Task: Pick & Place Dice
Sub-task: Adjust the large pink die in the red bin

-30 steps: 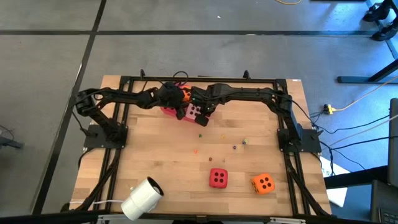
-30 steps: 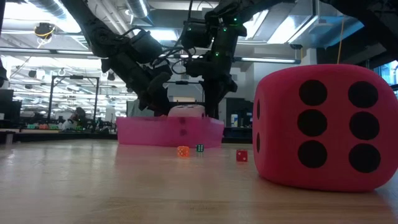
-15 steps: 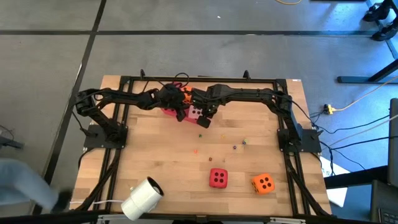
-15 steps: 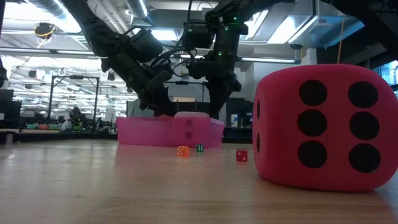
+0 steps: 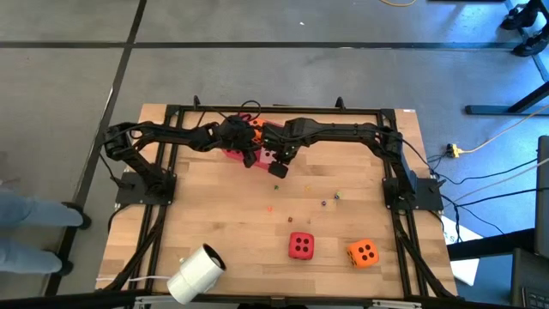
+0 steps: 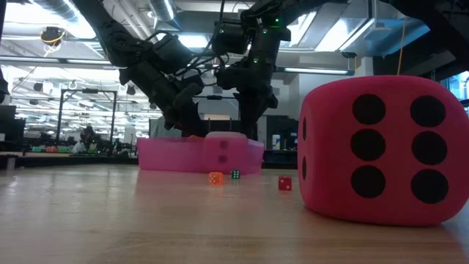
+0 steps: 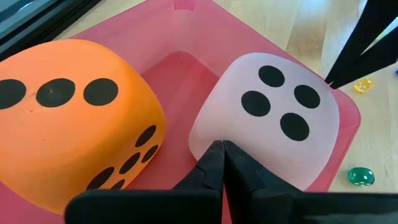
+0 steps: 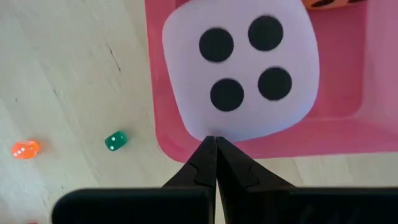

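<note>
A pink die, four pips up, sits in the pink tray at the table's far middle. An orange die sits beside it. My left gripper is shut, its tips at the pink die's side face. My right gripper is shut and points down at the die's edge, above the tray's wall. Near the front edge, a red die and another orange die rest on the wood. My left gripper's shut fingertips stand slanting down in front of the pink die's side; I cannot tell whether they touch it. My right gripper's shut fingertips come from above at the die's rounded lower edge; whether they touch, I cannot tell.
Tiny coloured dice lie scattered on the wood between the tray and the front dice. A white cylinder lies at the front left. A black frame borders the table. A person's legs show on the floor left of the table.
The pink die stood tilted with its top above the tray's rim. It has sunk and now sits level and lower in the tray. Both grippers have stayed shut beside it.
</note>
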`<control>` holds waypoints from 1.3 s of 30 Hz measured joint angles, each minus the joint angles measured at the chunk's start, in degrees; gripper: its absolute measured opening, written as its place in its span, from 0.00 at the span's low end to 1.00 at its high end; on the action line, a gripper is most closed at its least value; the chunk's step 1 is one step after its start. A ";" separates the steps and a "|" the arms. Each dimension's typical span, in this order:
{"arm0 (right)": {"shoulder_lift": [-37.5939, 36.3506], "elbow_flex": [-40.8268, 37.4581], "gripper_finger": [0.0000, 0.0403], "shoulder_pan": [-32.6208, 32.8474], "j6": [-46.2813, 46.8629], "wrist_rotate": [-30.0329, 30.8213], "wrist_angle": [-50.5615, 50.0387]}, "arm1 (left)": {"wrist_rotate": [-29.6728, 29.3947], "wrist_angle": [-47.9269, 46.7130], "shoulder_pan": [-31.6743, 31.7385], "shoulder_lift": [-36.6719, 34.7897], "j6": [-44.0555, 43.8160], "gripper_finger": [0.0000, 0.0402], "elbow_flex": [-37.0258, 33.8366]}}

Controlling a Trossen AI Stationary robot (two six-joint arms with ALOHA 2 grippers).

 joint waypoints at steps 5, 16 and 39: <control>0.00 0.00 0.01 0.03 -0.15 -0.18 2.48 | 0.04 0.04 -0.17 0.00 0.02 0.00 0.00; -0.71 1.14 0.01 -0.87 -3.94 8.79 4.71 | -7.79 -3.14 -0.20 -4.44 5.69 0.00 0.00; 2.61 1.00 0.01 -9.36 -10.28 0.36 10.52 | 8.67 -11.49 -5.75 -6.98 17.99 0.00 -0.04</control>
